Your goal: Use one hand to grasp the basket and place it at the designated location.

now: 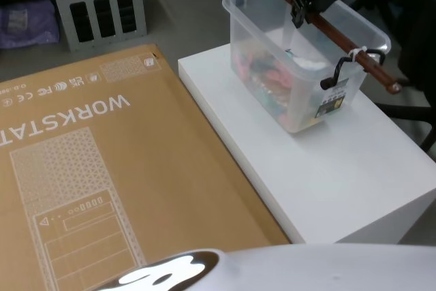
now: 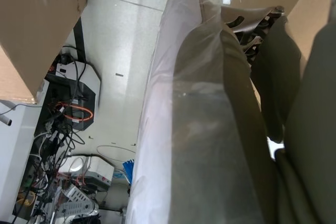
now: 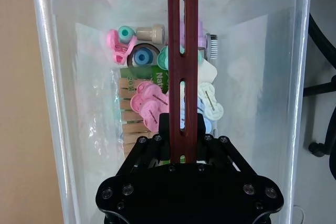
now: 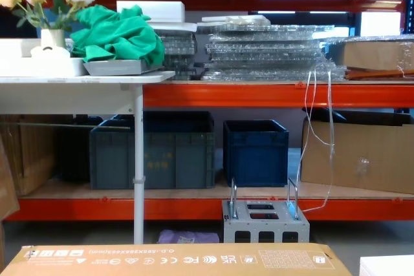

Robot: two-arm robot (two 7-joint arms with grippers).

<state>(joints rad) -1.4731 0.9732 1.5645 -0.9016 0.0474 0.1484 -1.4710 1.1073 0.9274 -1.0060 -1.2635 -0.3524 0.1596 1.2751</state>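
Observation:
The basket (image 1: 300, 66) is a translucent whitish tub with a reddish-brown bar handle (image 1: 361, 59) across its top. It stands on the far part of a white table (image 1: 340, 168) at the right in the head view. Inside lie pink, blue and white clips and wooden pegs (image 3: 152, 106). My right gripper (image 1: 310, 1) is above the basket, shut on the middle of the bar handle (image 3: 182, 35). In the right wrist view its black fingers (image 3: 157, 145) clamp the bar from both sides. The left wrist view shows a plastic-wrapped arm section (image 2: 199, 129) hanging over the floor.
A large flat cardboard box (image 1: 88, 168) printed WORKSTATION lies left of the white table. A grey metal box with holes (image 1: 99, 1) stands on the floor behind it. Dark blue crates (image 4: 255, 150) sit on the low shelf. Black chair parts (image 1: 409, 32) are right of the basket.

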